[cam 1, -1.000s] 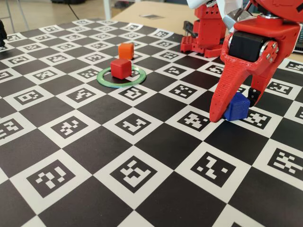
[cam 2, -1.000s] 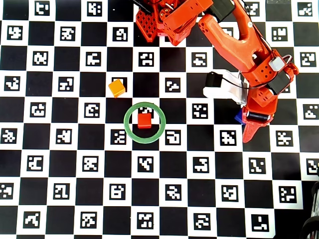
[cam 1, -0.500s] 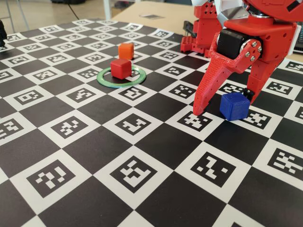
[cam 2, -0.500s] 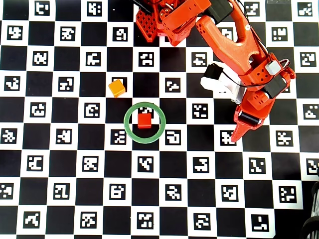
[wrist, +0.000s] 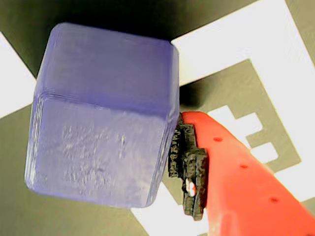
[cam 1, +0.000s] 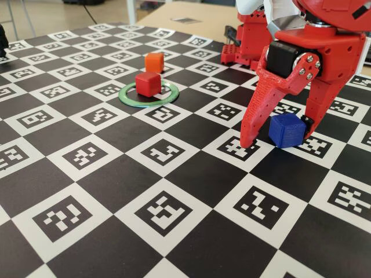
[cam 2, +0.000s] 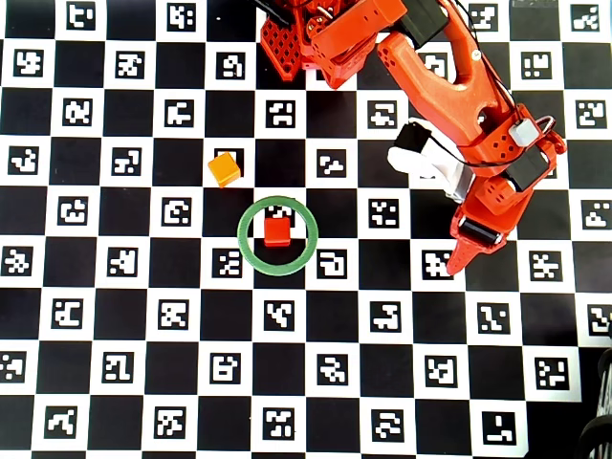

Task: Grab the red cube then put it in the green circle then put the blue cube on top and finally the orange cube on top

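Observation:
The blue cube (cam 1: 286,130) sits on the checkered board at the right, between the two fingers of my open gripper (cam 1: 277,136). The long red finger (cam 1: 250,132) touches the board a small gap left of the cube. The black-padded finger (wrist: 187,167) rests against the cube's other side; the blue cube (wrist: 103,132) fills the wrist view. From overhead my gripper (cam 2: 466,251) hides the blue cube. The red cube (cam 1: 148,84) (cam 2: 277,230) stands inside the green circle (cam 1: 128,98) (cam 2: 243,241). Just behind the ring sits the orange cube (cam 1: 154,62) (cam 2: 224,169).
The arm's red base (cam 1: 250,40) (cam 2: 304,38) stands at the board's far edge, right of the ring. A white camera block (cam 2: 421,159) juts from the wrist. The board (cam 1: 174,220) is a black-and-white marker checkerboard.
A second ago the red finger stood in front of the blue cube. It swung out to the left, opening wide, and has come back slightly toward the cube. The other cubes have not moved.

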Available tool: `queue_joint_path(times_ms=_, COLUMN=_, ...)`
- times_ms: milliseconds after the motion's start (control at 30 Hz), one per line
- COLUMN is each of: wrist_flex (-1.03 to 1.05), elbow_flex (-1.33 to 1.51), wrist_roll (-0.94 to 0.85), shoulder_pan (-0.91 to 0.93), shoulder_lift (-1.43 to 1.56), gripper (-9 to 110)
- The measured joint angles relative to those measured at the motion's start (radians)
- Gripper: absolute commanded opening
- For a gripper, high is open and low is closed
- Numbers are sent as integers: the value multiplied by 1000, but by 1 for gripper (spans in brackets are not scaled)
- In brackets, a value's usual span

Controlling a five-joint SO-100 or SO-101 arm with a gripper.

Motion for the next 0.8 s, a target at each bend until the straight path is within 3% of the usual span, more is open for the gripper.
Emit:
queue_joint_path(times_ms=400, wrist_flex=0, elbow_flex=43, wrist_roll=-40, shoulder_pan=49, shoulder_lift=5, gripper=38)
queue_joint_path(times_ms=800, wrist_flex=-2, elbow_flex=48, wrist_roll=-55, shoulder_pan=60, shoulder_lift=9, gripper=16)
